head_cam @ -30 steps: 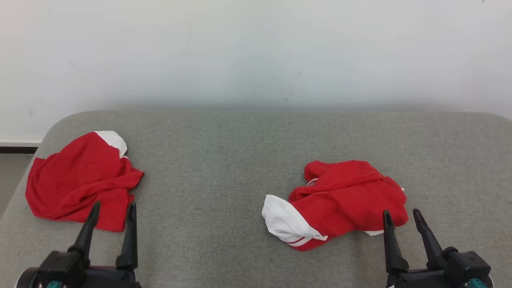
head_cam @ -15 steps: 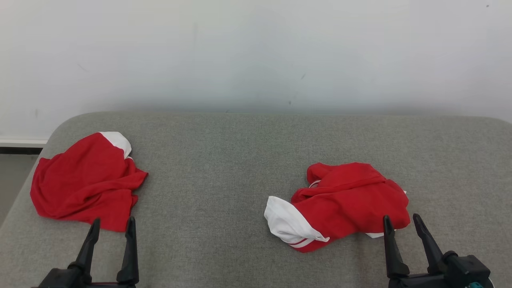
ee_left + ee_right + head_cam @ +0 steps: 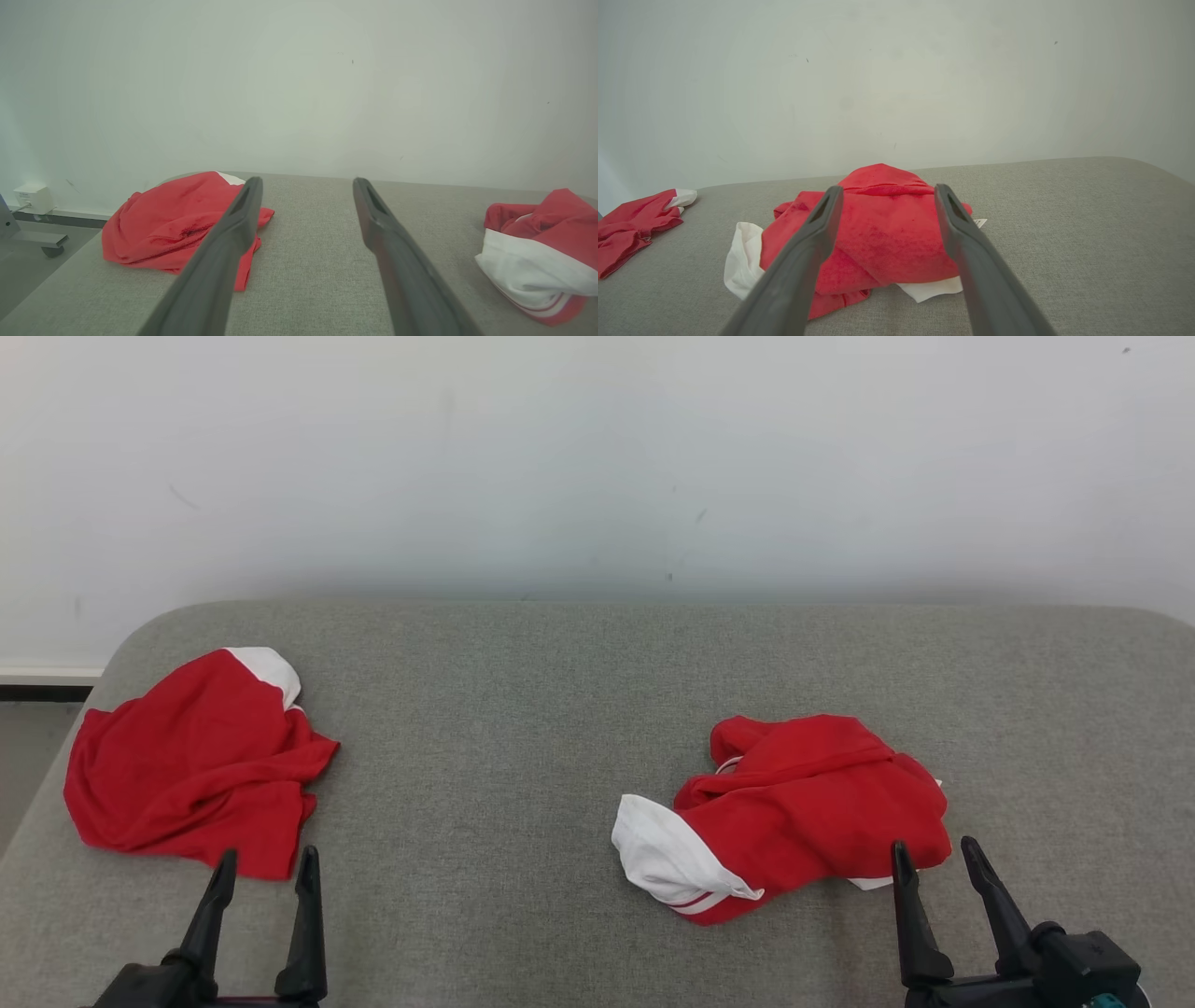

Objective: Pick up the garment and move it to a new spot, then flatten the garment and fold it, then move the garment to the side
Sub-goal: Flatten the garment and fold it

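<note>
Two crumpled red garments with white trim lie on the grey padded table (image 3: 560,709). One garment (image 3: 196,765) is at the far left, the other garment (image 3: 803,803) at the right with a white sleeve toward the middle. My left gripper (image 3: 268,852) stands open just short of the left garment's near edge, touching nothing. My right gripper (image 3: 934,843) is open at the near right corner of the right garment. In the left wrist view the left gripper (image 3: 307,179) frames bare table beside the left garment (image 3: 177,219). In the right wrist view the right gripper (image 3: 888,186) brackets the right garment (image 3: 887,233).
A pale wall (image 3: 597,457) rises behind the table's far edge. The table's left edge (image 3: 37,793) drops to the floor, where a white box (image 3: 30,196) and a wheeled base (image 3: 46,240) stand. Bare fabric stretches between the two garments.
Both grippers have drawn back a little toward me, the left more than the right. The head camera shifted slightly. Both garments lie as before.
</note>
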Motion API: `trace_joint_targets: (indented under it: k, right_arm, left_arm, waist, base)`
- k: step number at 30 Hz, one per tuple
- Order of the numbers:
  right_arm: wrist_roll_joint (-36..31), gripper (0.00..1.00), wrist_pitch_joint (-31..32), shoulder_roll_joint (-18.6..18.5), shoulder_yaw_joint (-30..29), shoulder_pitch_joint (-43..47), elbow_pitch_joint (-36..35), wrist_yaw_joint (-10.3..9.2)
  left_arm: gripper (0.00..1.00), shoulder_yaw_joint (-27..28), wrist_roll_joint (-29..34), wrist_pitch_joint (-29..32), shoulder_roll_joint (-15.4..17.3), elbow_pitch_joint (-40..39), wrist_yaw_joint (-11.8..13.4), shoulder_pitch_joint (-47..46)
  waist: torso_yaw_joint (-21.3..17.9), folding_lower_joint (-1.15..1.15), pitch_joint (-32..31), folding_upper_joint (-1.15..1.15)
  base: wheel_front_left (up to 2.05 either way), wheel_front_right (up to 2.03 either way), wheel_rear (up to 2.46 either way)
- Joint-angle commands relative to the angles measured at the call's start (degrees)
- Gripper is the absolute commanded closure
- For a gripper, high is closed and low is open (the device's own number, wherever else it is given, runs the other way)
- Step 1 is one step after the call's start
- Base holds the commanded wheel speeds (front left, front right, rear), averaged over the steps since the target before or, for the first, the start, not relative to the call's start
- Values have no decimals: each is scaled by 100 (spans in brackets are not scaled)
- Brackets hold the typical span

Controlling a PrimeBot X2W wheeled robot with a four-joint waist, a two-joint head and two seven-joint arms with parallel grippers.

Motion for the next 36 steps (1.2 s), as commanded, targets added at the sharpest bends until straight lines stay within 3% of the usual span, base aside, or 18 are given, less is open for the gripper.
trace_joint_targets:
  k: [1,9,18,29,36]
  right_arm:
    - [-44,0,6,-15,12,28,9,20]
    - [-22,0,-2,-5,88,-41,35,20]
    - [29,0,-18,-8,125,-159,107,20]
    - [72,0,-28,-65,134,-346,150,20]
    - [76,0,-38,-42,111,-440,162,20]
  left_arm:
    - [0,17,43,-6,-29,27,-27,-46]
    - [0,-363,12,-6,-211,207,-140,-664]
    - [0,-1238,-174,-6,-308,915,-186,-1608]
    - [0,-2551,-828,100,-21,2361,-183,-2535]
    - [0,-2975,-1179,184,132,3217,-182,-2936]
  waist:
    - [-9,0,3,0]
    - [-134,0,49,0]
    - [-537,0,168,0]
    - [-1078,0,377,0]
    - [-1355,0,548,0]
  base:
    - [0,0,0]
    - [0,0,0]
    - [0,0,0]
    - [0,0,0]
    - [0,0,0]
